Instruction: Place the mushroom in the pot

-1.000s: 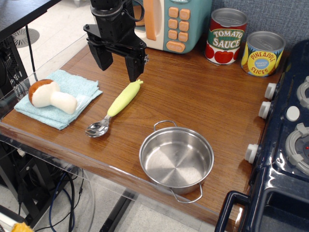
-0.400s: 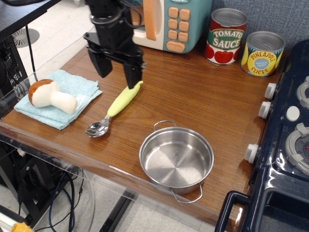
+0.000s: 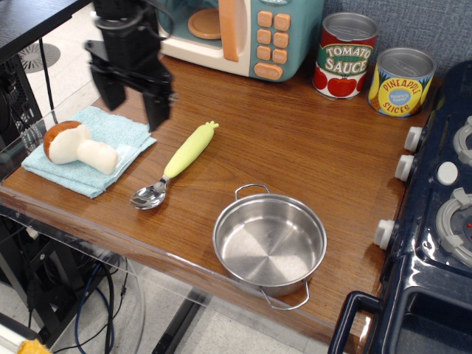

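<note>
Claw (image 3: 135, 105) open right of mushroom (image 3: 76, 147); pot (image 3: 270, 242) empty

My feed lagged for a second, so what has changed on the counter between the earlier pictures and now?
Only the gripper moved: it travelled left, from above the spoon handle to above the blue cloth, nearer the mushroom. Its fingers are open and empty; nothing was grasped or released. The mushroom, spoon, pot and tins stayed put.
</note>
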`<state>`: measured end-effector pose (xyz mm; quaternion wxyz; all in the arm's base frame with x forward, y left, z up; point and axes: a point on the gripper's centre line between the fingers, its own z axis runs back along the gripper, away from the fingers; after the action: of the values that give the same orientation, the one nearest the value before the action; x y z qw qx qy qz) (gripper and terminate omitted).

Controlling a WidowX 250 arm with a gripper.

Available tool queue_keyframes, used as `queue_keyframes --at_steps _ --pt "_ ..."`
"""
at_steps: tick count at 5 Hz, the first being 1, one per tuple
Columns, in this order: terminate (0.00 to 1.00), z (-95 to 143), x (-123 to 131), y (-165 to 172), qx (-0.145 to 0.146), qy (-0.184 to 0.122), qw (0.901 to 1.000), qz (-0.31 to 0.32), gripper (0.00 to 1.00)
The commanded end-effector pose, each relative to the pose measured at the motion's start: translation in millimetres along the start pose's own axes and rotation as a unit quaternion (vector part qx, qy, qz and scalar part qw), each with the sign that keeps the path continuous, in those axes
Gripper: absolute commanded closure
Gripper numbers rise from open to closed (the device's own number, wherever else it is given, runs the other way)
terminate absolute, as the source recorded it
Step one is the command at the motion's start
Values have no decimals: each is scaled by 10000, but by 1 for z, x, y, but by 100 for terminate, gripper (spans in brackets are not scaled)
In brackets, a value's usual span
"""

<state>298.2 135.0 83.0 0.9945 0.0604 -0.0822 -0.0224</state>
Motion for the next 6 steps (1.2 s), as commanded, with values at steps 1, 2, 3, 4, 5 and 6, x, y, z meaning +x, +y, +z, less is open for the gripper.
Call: queue_keyframes --at_steps 1,2,3,4,5,6 --pt "0 23 -19 40 432 -40 9986 290 0" --pt "0 17 -30 51 692 294 9968 263 0" --pt "0 0 -39 63 781 662 9935 498 0" --pt "0 -15 -38 62 817 898 9916 439 0" --pt "0 -25 -36 58 793 1017 9911 345 0" --pt "0 -27 -35 57 841 986 9909 352 100"
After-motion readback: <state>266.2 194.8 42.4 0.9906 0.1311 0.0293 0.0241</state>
